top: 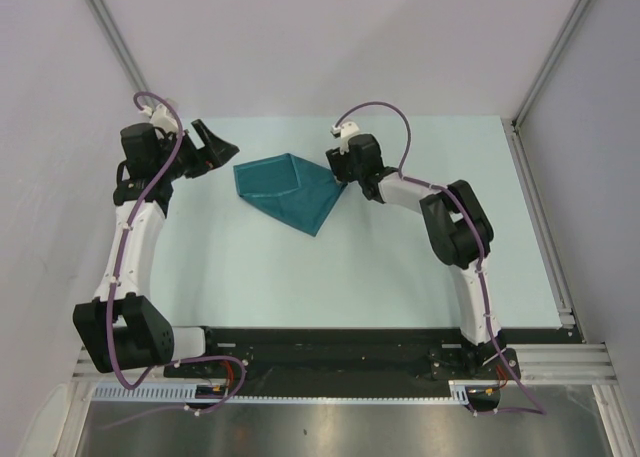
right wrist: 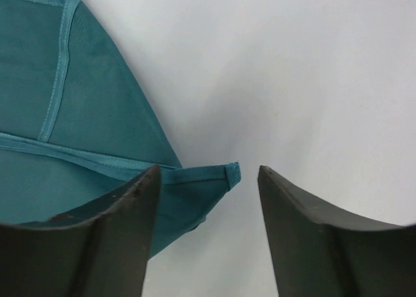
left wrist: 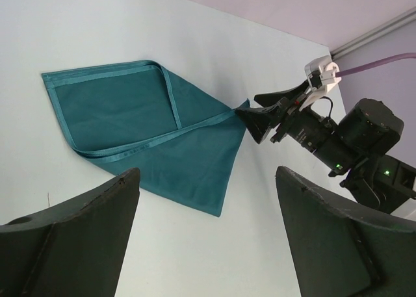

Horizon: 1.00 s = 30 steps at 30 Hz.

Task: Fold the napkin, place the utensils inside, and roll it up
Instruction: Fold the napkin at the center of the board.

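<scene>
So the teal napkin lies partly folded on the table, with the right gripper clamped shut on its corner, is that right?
Not quite: the right gripper is open, not clamped shut. The right wrist view shows its jaws apart, the corner tip of the napkin lying in the gap between them. The rest holds.

Bright, even overhead light, soft shadows, foreground seemingly blurred
</scene>
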Each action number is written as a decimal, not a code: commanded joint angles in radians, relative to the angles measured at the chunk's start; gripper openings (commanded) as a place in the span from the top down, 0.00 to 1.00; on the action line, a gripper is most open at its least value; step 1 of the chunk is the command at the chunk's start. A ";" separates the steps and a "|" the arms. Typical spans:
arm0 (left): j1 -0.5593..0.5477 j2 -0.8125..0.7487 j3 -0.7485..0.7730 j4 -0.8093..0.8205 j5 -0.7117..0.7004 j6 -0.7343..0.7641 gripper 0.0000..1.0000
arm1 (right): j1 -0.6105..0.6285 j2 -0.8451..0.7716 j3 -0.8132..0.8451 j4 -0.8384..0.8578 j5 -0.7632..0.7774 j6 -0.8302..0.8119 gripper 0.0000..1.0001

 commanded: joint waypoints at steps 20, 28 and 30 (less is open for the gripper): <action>0.012 -0.019 -0.010 0.052 0.033 -0.022 0.10 | -0.213 -0.091 -0.203 0.200 -0.699 0.402 0.20; 0.012 -0.014 -0.010 0.055 0.040 -0.026 0.10 | -0.216 0.034 -0.127 0.220 -0.723 0.421 0.19; 0.012 -0.014 -0.011 0.057 0.040 -0.026 0.10 | -0.216 0.049 -0.111 0.216 -0.713 0.419 0.20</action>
